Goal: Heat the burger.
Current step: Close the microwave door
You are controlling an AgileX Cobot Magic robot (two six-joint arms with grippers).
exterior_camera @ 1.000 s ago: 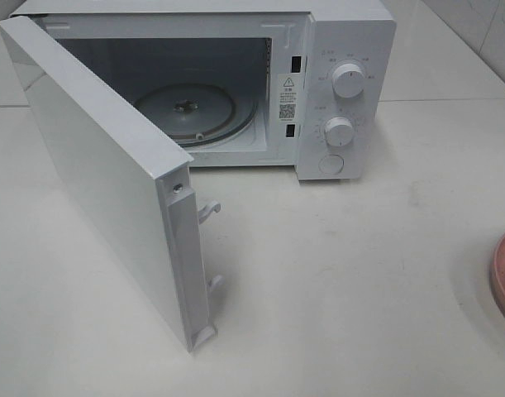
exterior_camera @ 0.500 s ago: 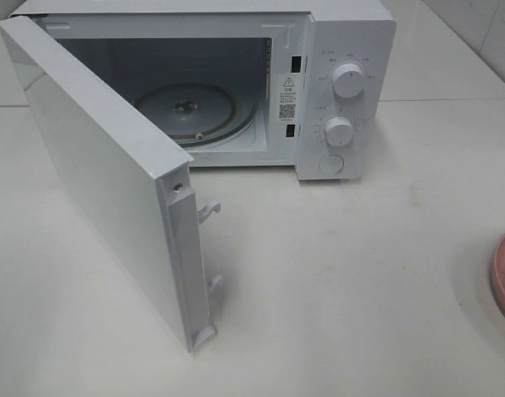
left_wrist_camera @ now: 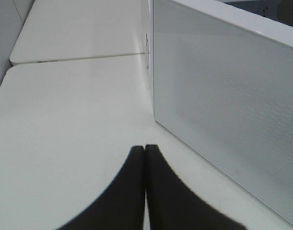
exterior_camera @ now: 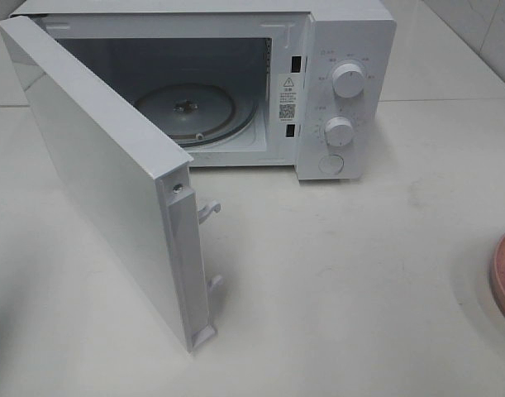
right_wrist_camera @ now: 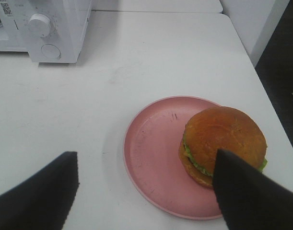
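Note:
The burger [right_wrist_camera: 223,139], with a golden-brown bun and green lettuce, sits on the right side of a pink plate [right_wrist_camera: 151,158]. My right gripper [right_wrist_camera: 146,154] hovers open above the plate, one of its fingers [right_wrist_camera: 247,191] overlapping the burger's near edge in the picture. The white microwave [exterior_camera: 343,50] stands with its door [exterior_camera: 95,174] swung wide open, and its glass turntable [exterior_camera: 194,112] is bare. In the left wrist view my left gripper [left_wrist_camera: 145,149] is shut on nothing, low over the table beside the door's outer face [left_wrist_camera: 223,110]. Neither gripper shows in the exterior high view.
Only the plate's rim [exterior_camera: 504,277] shows at the right edge of the exterior high view. Two knobs [exterior_camera: 348,80] and a button are on the microwave's control panel. The table's edge [right_wrist_camera: 261,81] runs close past the plate.

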